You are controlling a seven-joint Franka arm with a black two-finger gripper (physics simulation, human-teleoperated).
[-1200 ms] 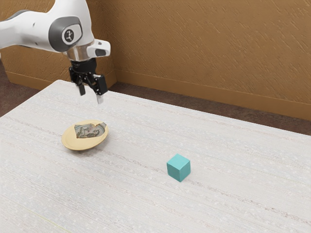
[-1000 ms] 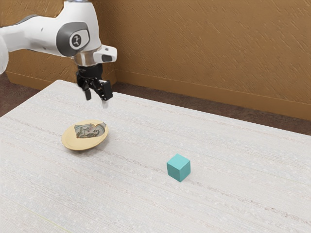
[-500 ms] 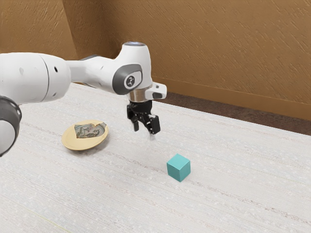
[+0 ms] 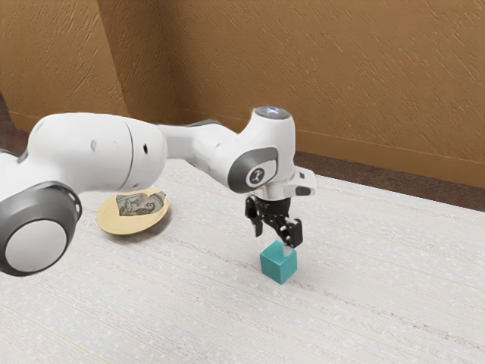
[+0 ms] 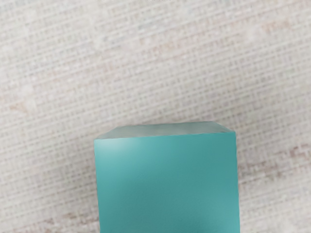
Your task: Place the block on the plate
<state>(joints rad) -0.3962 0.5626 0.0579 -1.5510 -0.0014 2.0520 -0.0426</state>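
The gripper point(image 4: 273, 240) is low over the teal block point(image 4: 278, 268) in the exterior view, with its two black fingers spread apart. One pale fingertip overlaps the block's top in the picture; whether it touches cannot be told. The block rests on the table. In the wrist view, the teal block point(image 5: 167, 184) lies large just under the hand, its top face and one side showing. A shallow yellow plate point(image 4: 114, 222) sits toward the exterior view's left, with a torn-looking grey patterned piece in it.
The pale table point(image 4: 189, 303) stretches around the block and plate. Behind it rises a brown wall point(image 4: 364, 76). The arm's white links point(image 4: 98, 155) pass above the table at the exterior view's left, slightly overlapping the plate's far edge.
My hand has travelled toward the exterior view's right and down, from beyond the plate to just over the block. The block and plate have stayed where they were.
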